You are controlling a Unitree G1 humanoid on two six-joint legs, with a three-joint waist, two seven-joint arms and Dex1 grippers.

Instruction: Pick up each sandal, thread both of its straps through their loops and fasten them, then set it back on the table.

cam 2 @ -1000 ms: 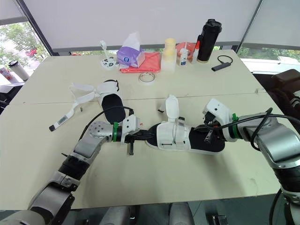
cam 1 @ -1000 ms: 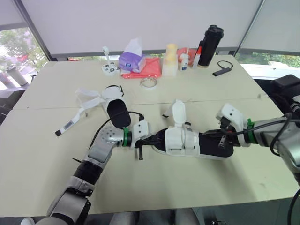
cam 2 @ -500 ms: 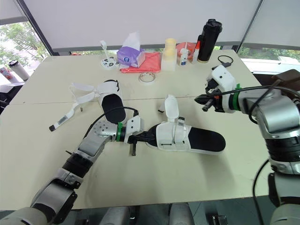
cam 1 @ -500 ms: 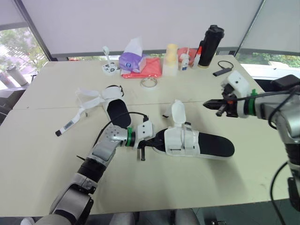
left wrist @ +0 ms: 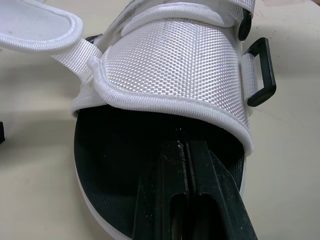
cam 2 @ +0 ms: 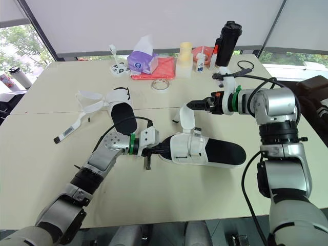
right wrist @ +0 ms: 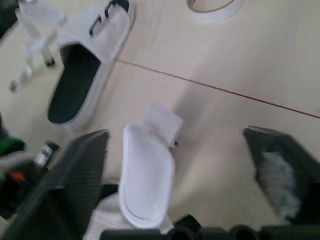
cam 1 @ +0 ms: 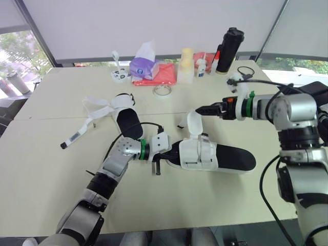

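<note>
Now our left fingers (left wrist: 165, 200) lie pressed together inside the toe of the near sandal (cam 1: 228, 157), under its front band (left wrist: 165, 70). They seem to pin it to the worktop (cam 1: 215, 205) rather than pinch it, though we cannot be sure from this angle. That steadies the sandal for the other arm. Our right fingers (right wrist: 75, 175) are spread wide and empty, just right of the loose strap (cam 1: 195, 123) standing upright mid-sandal, lined up to take it. The second sandal (cam 1: 128, 120) lies far left, straps unfastened.
</note>
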